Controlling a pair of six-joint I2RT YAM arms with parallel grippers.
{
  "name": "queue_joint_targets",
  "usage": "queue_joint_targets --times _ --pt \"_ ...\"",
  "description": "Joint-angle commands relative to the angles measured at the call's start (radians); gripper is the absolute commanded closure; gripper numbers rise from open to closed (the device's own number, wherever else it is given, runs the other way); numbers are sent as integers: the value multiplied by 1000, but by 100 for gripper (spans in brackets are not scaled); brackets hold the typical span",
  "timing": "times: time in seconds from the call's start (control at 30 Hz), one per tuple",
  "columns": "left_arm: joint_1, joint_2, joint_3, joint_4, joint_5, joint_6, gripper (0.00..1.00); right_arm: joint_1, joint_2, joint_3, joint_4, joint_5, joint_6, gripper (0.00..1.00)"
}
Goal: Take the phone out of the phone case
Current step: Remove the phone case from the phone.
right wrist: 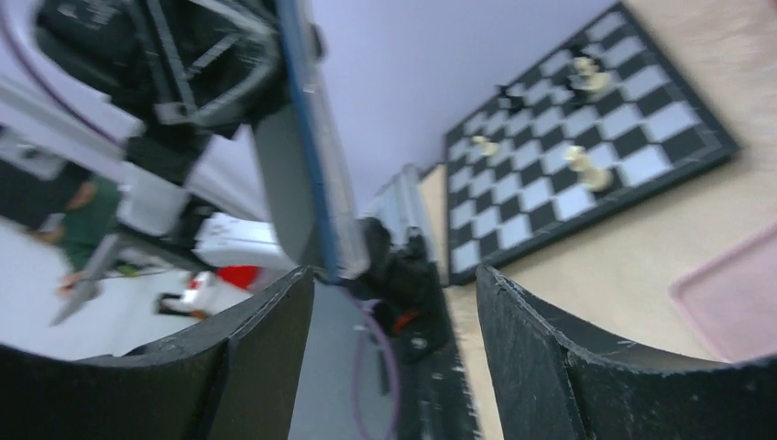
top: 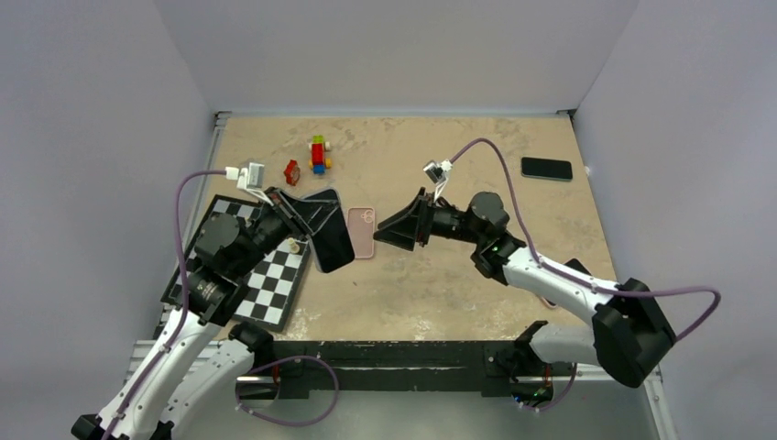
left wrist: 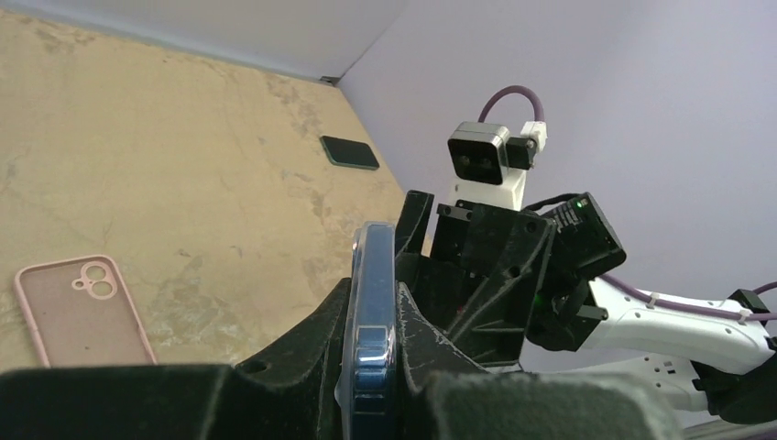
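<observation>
My left gripper is shut on a dark blue phone and holds it tilted above the table, beside the chessboard. In the left wrist view the phone stands edge-on between the fingers. A pink phone case lies flat and empty on the table just right of the phone; it also shows in the left wrist view. My right gripper is open and empty, pointing left, its tips just right of the case. In the right wrist view the phone's edge is up left.
A chessboard with a few pieces lies at the left under the left arm. A second black phone lies at the far right. A toy of coloured bricks and a small red piece sit at the back.
</observation>
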Motion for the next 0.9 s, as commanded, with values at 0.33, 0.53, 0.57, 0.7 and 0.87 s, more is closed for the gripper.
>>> queue_joint_targets --times 0.33,0.53,0.57,0.7,0.87 --pt "-2 -72 -17 44 -151 -9 100 126 206 -19 619 -34 492 42" --pt "-2 -55 -27 100 -130 -50 100 130 247 -22 644 -39 498 41" --pt "-2 -52 -32 111 -129 -56 100 130 250 -23 647 -40 500 41" --pt "-2 -28 -34 146 -114 -77 100 132 254 -23 637 -40 489 41" --pt "-1 -5 -38 169 -102 -98 100 132 251 -23 662 -50 501 46"
